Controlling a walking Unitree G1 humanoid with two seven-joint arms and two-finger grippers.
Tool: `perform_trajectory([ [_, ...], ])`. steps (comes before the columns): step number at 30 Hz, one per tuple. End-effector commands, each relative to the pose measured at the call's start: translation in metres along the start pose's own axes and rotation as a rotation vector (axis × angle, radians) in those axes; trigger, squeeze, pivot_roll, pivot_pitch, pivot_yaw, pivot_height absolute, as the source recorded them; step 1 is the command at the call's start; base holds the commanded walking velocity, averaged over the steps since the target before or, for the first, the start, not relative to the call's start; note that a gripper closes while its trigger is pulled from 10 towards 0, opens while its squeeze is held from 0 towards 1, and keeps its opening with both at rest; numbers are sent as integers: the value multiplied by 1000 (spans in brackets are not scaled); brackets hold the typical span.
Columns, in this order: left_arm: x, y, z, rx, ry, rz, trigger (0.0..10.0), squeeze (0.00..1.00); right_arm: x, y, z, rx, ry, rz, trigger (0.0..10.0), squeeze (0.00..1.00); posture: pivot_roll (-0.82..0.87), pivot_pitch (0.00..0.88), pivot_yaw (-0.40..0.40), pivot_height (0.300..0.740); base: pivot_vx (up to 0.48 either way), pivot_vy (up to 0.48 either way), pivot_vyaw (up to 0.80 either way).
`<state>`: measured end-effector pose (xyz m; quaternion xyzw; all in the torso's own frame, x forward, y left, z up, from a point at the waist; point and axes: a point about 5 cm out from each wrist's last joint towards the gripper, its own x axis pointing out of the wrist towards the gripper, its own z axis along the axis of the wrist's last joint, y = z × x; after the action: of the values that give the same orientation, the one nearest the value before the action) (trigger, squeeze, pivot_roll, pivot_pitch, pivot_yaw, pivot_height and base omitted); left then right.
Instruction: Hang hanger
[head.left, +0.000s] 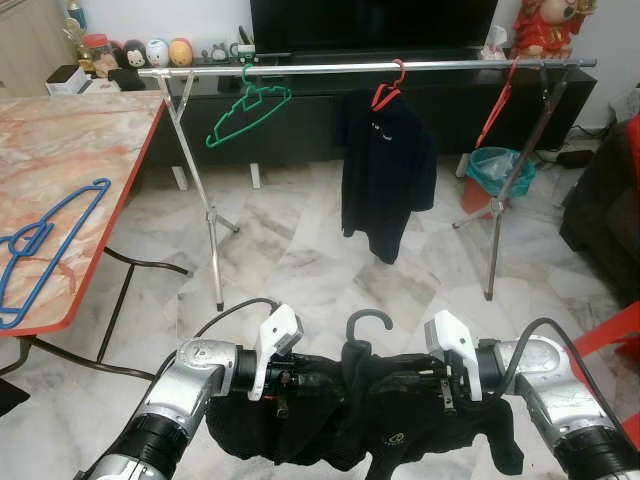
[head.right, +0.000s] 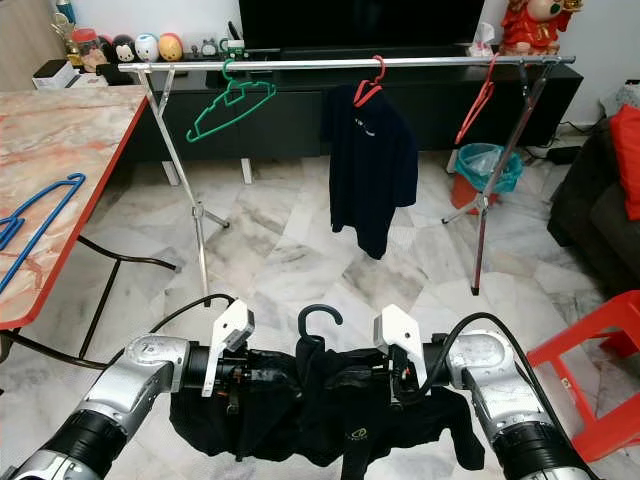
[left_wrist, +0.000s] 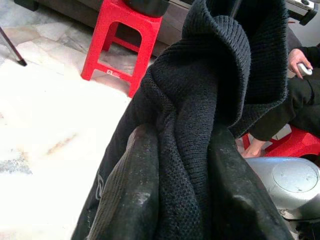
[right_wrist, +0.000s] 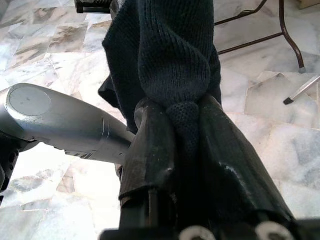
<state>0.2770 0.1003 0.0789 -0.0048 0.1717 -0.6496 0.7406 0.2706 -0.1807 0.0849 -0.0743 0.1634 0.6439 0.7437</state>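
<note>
Two pincers carry the load between them: our left pincer and right pincer are each clamped on the black knitted garment, which sags low in front of us with the black hanger inside it, hook upright between the two wrists. Ahead and above runs the silver clothes rail, its long axis crosswise to our view, parallel to the line from wrist to wrist; the hook must therefore travel forward and upward to reach it, and both arms look equally near. On the rail hang a green hanger towards our left, a dark shirt on a red hanger near the middle, and another red hanger to the right. We judge the bare stretch between green hanger and shirt the likeliest landing place. A marble desk bearing blue hangers stands left; a red stool stands right.
</note>
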Motion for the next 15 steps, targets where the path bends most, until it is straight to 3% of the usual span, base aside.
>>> perform_trajectory([
  [1,4,-3,0,13,14,-33,0,0,4,-4,17,-65,-56,0,10000,0,-17,0,1,740,0,0,0],
  [15,3,-4,2,10,10,-59,0,0,4,-4,14,-63,-52,-15,10000,0,-16,0,6,740,0,0,0],
])
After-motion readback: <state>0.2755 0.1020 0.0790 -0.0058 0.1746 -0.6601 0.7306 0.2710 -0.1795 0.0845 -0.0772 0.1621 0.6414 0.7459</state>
